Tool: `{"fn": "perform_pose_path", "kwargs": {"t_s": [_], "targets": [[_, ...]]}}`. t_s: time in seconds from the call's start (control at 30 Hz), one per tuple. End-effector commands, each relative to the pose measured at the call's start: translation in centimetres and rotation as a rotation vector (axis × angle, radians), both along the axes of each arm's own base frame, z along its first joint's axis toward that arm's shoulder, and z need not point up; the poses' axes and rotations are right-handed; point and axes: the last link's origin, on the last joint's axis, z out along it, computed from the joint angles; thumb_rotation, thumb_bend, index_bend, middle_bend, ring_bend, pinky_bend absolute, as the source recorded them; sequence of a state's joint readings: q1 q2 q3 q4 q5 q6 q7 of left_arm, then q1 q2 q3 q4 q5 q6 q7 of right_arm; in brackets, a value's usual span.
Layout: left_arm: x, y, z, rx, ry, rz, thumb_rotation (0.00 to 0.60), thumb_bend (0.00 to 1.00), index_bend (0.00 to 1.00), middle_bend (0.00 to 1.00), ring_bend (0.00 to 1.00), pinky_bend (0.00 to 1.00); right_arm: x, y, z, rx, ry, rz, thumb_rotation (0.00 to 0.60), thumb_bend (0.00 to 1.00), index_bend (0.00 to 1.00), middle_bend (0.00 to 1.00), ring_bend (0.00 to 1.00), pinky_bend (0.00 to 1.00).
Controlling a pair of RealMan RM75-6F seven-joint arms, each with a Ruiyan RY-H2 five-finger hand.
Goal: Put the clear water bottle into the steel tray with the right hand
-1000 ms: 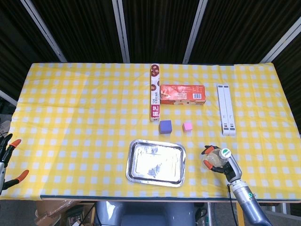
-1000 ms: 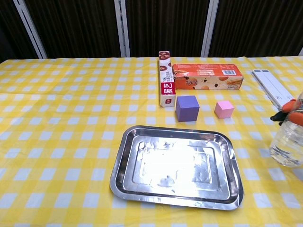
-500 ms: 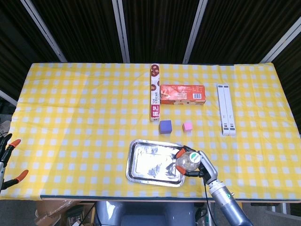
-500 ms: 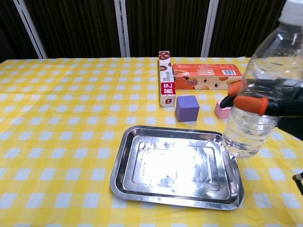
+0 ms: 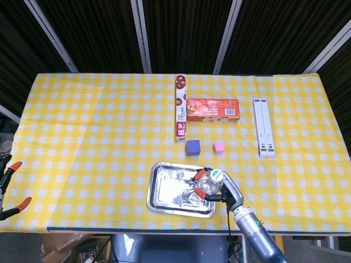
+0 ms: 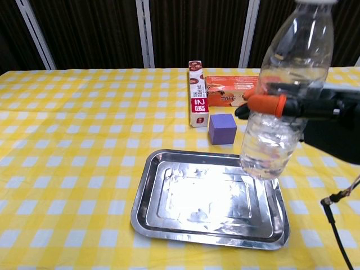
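**Right hand wrapped round bottle, left hand raised at the edge**

Right hand reaching in from the lower right on a grey forearm, black fingers with orange tips curled round the upright bottle at mid-height. Thumb side towards the left in the chest view, palm and wrist trailing off to the right, a thin cable hanging below. Left hand barely inside the head view at the far left, orange-tipped fingers spread apart, holding nothing.
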State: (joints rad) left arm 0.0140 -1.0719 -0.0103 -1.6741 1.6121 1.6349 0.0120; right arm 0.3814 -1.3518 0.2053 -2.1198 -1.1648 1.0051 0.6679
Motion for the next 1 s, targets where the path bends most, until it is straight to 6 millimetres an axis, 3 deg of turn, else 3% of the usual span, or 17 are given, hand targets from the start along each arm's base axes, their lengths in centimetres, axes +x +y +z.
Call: {"fn": "perform_pose_path", "kwargs": {"t_s": [0.03,0.23,0.47,0.63,1.0], "targets": [[0.0,0.0,0.0,0.001,0.002,0.001,0.600,0.22,0.13,0.00,0.00,0.00,1.7,-0.7,3.4,-0.062,-0.001,0.034,0.600,0.58,0.73,0.52,0.20,0.00],[0.1,0.0,-0.2,-0.002,0.007,0.003,0.600,0.22,0.13,0.00,0.00,0.00,4.1,-1.2,8.5,-0.172,0.013,0.110,0.600,0.58,0.73,0.52,0.20,0.00],[0.0,-0.1,0.1,0.007,-0.002,0.005,0.600,0.22,0.13,0.00,0.00,0.00,3.4,-1.7,10.3,-0.189,0.051,0.115,0.600,0.58,0.73,0.52,0.20,0.00],[0.1,-0.2,0.1,0.005,-0.003,0.002,0.600,0.22,0.13,0.00,0.00,0.00,1.8,-0.4,8.3,-0.074,0.070,0.051,0.600,0.58,0.73,0.52,0.20,0.00],[0.0,-0.2,0.2,0.011,-0.006,0.005,0.600,0.22,0.13,0.00,0.00,0.00,-3.6,1.2,-0.3,0.145,0.034,-0.062,0.600,0.58,0.73,0.52,0.20,0.00]]}}
